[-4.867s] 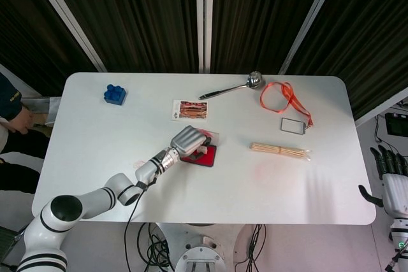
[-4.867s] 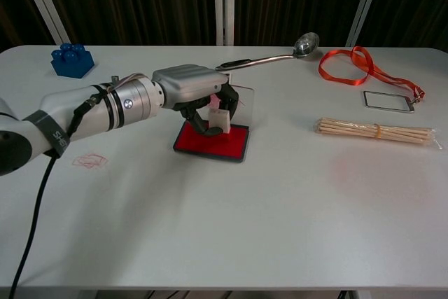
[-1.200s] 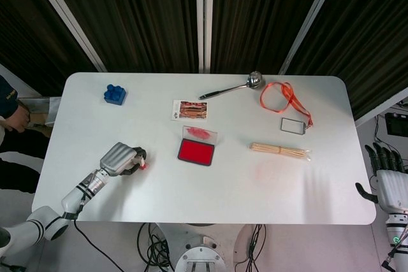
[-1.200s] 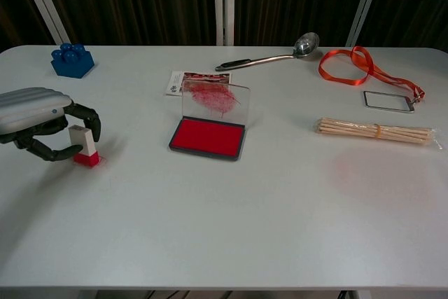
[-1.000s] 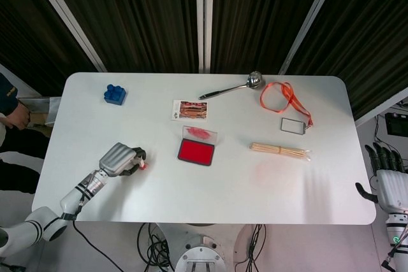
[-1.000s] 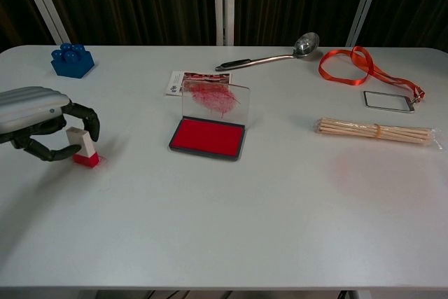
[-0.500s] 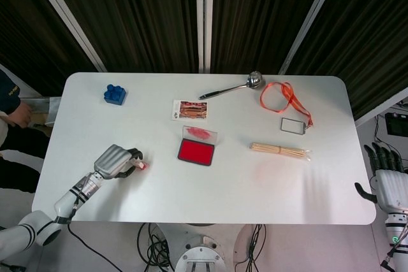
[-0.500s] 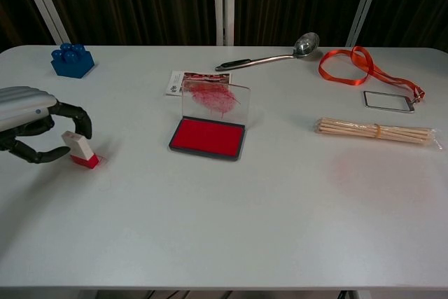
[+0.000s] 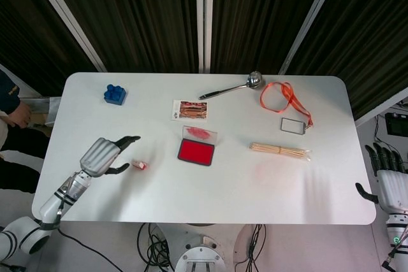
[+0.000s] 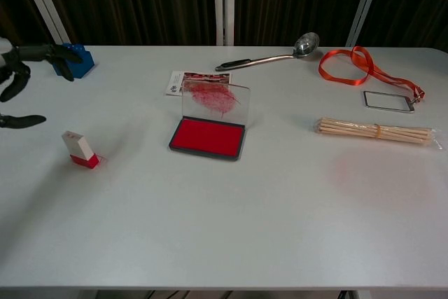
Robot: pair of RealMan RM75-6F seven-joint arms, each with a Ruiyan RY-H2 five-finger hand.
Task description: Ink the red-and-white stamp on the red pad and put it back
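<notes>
The red-and-white stamp [image 9: 140, 165] [image 10: 80, 150] stands alone on the table's left part, leaning a little. My left hand [image 9: 102, 155] is to its left, fingers spread and holding nothing; in the chest view only its dark fingertips [image 10: 19, 71] show at the left edge. The red ink pad [image 9: 196, 151] [image 10: 208, 138] lies open near the table's middle, its clear lid raised and smeared with red. My right hand [image 9: 390, 183] hangs off the table's right edge, fingers apart, empty.
A blue block [image 9: 115, 94] sits at the far left corner. A picture card [image 9: 190, 109], a metal ladle [image 9: 231, 86], an orange lanyard with a badge [image 9: 288, 105] and a bundle of sticks [image 9: 279, 151] lie behind and to the right of the pad.
My left hand has let go of the stamp, spread its fingers and drawn back to the left and up. The stamp stays on the table, slightly tilted.
</notes>
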